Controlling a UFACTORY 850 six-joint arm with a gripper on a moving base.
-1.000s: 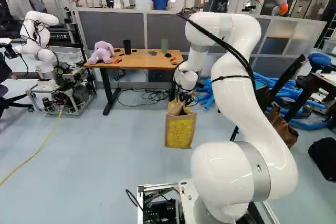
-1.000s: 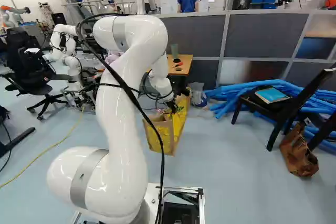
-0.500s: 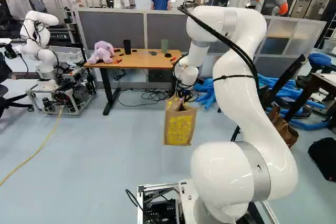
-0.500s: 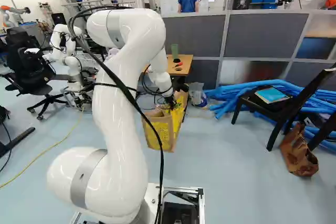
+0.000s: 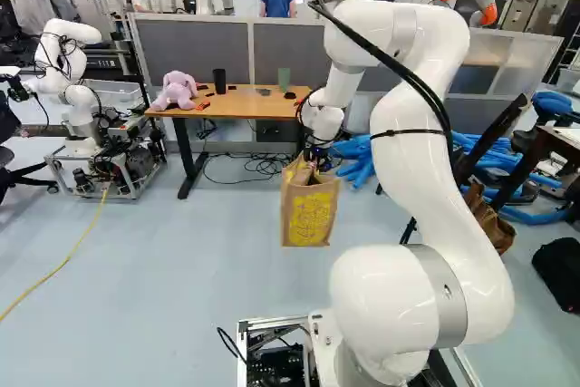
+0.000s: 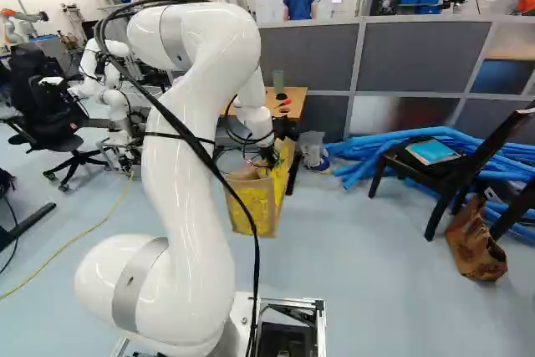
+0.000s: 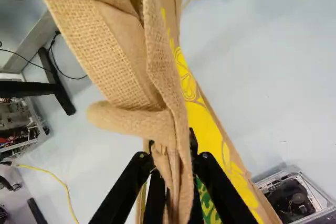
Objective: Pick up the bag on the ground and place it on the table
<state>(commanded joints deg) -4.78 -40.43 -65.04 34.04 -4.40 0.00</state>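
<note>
In the left base view my gripper [image 5: 315,159] is at the top of the tan bag [image 5: 308,210] with yellow print, which hangs upright below it, in front of the wooden table [image 5: 237,108]. The bag's bottom clears the floor. The right base view shows the bag [image 6: 253,204] partly behind my arm's cable. Seen from the wrist, the gripper [image 7: 170,156] is shut on a gathered fold of the bag's cloth [image 7: 113,56]; the rest of the bag spreads ahead of and beside the fingers.
A purple plush toy [image 5: 177,90], a black cup [image 5: 219,81] and a green cup [image 5: 284,79] stand on the table. Another robot [image 5: 77,88] is left of it. Blue tubes [image 6: 376,152] and a dark chair [image 6: 443,173] with a brown bag [image 6: 476,244] lie to the right.
My arm has risen somewhat, its elbow higher in both base views. The bag has moved with the gripper, slightly up in the left base view, and turned a little. The base has not moved.
</note>
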